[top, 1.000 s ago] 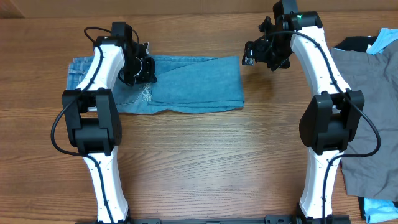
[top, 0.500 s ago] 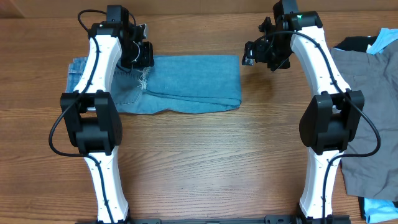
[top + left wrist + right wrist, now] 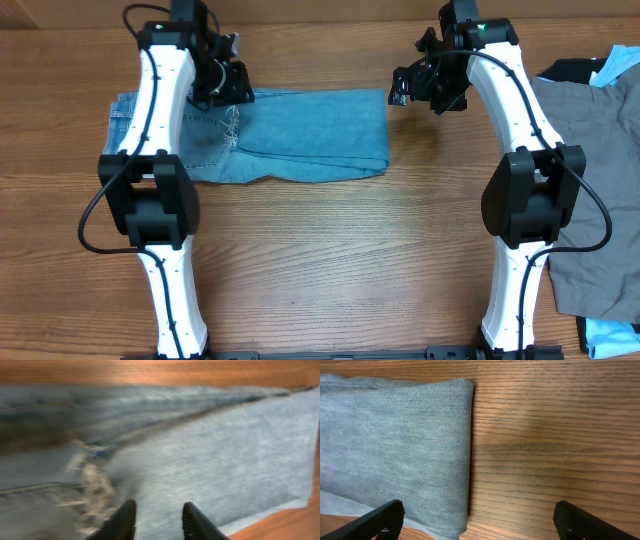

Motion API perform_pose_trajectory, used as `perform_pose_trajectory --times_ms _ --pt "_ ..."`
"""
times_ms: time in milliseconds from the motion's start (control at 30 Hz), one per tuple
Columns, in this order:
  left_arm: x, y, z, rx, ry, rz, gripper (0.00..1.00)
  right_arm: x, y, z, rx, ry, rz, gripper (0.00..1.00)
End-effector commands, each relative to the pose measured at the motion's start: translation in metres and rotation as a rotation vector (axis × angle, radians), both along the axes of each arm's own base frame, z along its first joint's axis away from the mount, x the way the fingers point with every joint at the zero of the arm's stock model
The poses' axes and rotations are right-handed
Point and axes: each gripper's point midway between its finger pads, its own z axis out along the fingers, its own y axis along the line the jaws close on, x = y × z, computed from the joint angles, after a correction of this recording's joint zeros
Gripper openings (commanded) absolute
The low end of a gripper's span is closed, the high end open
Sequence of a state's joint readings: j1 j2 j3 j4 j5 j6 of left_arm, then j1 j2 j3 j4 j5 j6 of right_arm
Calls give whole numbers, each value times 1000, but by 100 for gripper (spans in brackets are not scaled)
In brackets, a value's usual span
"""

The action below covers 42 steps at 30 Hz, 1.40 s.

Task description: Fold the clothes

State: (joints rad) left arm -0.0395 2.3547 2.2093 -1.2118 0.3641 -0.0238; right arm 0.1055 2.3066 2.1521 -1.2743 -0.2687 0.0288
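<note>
The jeans [image 3: 310, 135] lie folded into a long band across the upper left and centre of the bench [image 3: 320, 250], with the folded edge towards the middle. The left jaws hang over the denim by a pale frayed patch [image 3: 232, 125], slightly apart and gripping nothing; that wrist view is blurred. The right jaws stand wide open above bare wood just beside the fold. Grey trousers [image 3: 590, 180] lie at the right edge, a black garment [image 3: 565, 68] and a pale-blue garment [image 3: 620, 62] at the upper right
</note>
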Motion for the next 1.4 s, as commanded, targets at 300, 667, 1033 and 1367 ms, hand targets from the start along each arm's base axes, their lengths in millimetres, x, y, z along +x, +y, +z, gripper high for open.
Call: perform_pose_trajectory --times_ms 300,667,1033,1367 --pt "-71 -27 -82 31 260 -70 21 -11 21 17 99 -5 34 4" --pt "-62 -31 -75 5 227 -66 4 -15 34 -16 163 -46 183 57" --pt "-45 -42 -59 -32 158 -78 22 -20 36 -65 176 -79 230 75" --pt "-44 -37 -61 -4 157 -75 23 -34 78 -62 483 -123 295 81"
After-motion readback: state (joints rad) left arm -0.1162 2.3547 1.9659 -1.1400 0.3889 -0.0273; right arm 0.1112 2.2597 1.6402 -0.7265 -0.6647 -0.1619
